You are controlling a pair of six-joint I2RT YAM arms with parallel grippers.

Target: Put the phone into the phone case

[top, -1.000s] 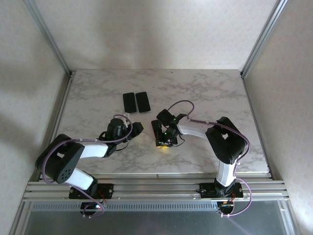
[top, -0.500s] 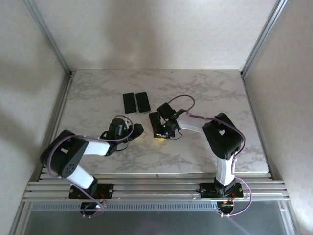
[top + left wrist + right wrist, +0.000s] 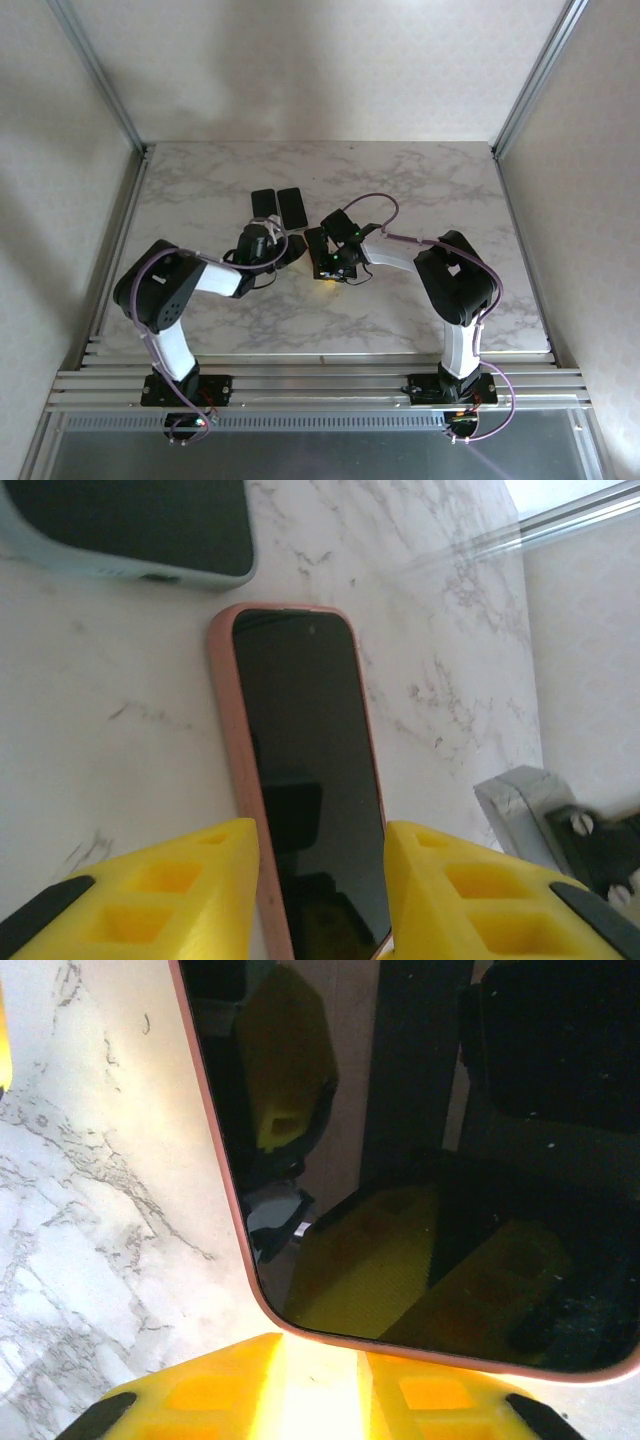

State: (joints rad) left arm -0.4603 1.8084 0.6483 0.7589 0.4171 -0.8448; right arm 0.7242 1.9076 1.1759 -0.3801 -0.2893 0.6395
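Left gripper (image 3: 320, 825) is down low over the marble table (image 3: 100, 700), and its yellow fingers (image 3: 190, 880) are short of the pink-rimmed phone (image 3: 300, 760). Neither finger sits against a long edge. The jaws are part-way apart with nothing between them. The phone lies flat, screen up, running straight out ahead of that gripper. Its far end, the one with the camera dot, is the end furthest from the fingertips. Past that far end and off to the gripper's left sits the pale blue-grey phone case (image 3: 130, 540), dark on top, near the phone but apart from it. I cannot tell whether anything is inside it. Low on the left gripper's right side a grey metal part with screws (image 3: 520, 800) pokes in. Over to the right gripper (image 3: 318, 1350): its fingers stand slightly parted with nothing between them. A rounded corner and short edge of the phone lie just ahead of the tips, and yellow fingers are reflected in the black glass.
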